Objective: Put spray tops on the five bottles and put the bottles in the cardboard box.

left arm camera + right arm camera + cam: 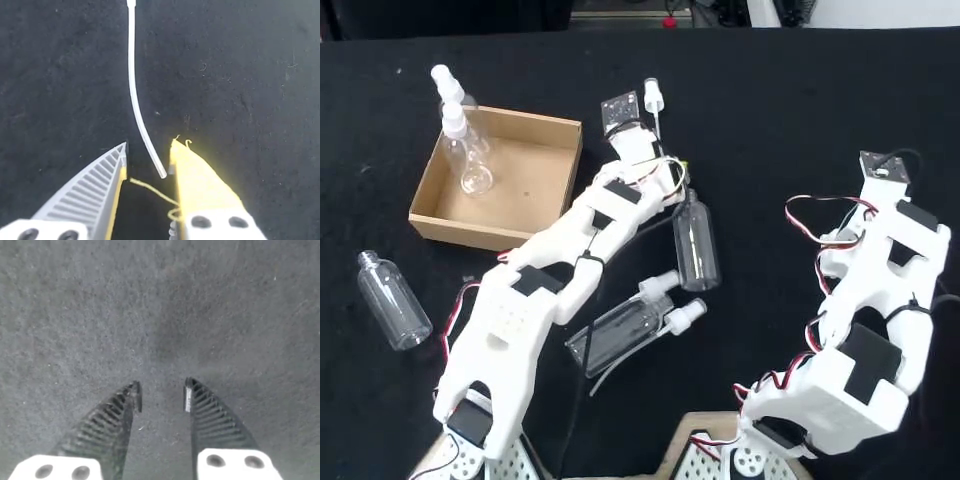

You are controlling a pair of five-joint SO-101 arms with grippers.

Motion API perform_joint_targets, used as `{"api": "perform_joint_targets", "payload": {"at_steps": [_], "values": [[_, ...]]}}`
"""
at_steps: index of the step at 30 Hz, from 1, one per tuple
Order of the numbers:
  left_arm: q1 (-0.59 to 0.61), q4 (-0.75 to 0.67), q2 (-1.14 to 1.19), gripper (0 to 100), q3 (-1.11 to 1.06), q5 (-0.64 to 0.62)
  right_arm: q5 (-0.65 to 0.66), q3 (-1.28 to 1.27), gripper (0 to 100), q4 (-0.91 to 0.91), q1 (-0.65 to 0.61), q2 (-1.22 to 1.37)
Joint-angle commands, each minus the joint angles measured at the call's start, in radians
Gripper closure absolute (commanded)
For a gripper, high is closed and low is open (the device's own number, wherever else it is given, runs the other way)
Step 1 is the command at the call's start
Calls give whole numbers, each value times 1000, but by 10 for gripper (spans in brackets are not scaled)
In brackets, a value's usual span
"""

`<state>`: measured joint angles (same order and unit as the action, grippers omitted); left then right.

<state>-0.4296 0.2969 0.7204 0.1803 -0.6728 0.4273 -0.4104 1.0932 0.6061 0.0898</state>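
A loose spray top (pixel 653 97) lies on the black cloth with its thin dip tube (pixel 134 85) pointing at my left gripper (pixel 148 145). That gripper is open, and the tube's end lies between its fingertips. In the high view the left gripper (pixel 658 150) sits just below the spray top. An uncapped clear bottle (pixel 696 242) lies beside the left arm. The cardboard box (pixel 425 195) holds two bottles with spray tops (pixel 460 150). My right gripper (pixel 161 387) is open over bare cloth at the right (pixel 883 172).
Another uncapped bottle (pixel 392 300) lies left of the box. A bottle with a spray top (pixel 620 335) lies under the left arm, with a second spray top (pixel 686 315) beside it. Clear bottles lie between the two arms.
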Motion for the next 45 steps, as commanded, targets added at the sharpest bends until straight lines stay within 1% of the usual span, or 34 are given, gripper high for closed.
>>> {"api": "perform_joint_targets", "payload": {"at_steps": [1, 7, 13, 19, 29, 36, 37, 40, 43, 45], "values": [[-4, -2, -20, 880, 59, 5, 9, 4, 853, -15, 18, -62], [4, 0, -94, 880, 48, 5, 9, 4, 853, -18, 18, -62], [8, -3, -77, 880, 42, 6, 9, 4, 853, -17, 17, -62], [5, -2, -92, 880, 44, 87, 9, 4, 853, -17, 17, -62], [28, -8, -98, 884, 47, 92, 9, 4, 853, -15, 17, -62], [12, -5, -109, 885, 47, 92, 8, 4, 853, -15, 15, -62], [10, -5, -109, 892, 47, 92, 6, 4, 853, -15, 15, -62], [8, -9, -107, 974, 48, 92, 6, -1, 853, -15, 15, -62], [8, -9, -100, 948, 48, 92, 9, -19, 853, -21, 11, -62], [8, -9, -98, 963, 48, 92, 9, -24, 853, -21, 11, -62]]}}
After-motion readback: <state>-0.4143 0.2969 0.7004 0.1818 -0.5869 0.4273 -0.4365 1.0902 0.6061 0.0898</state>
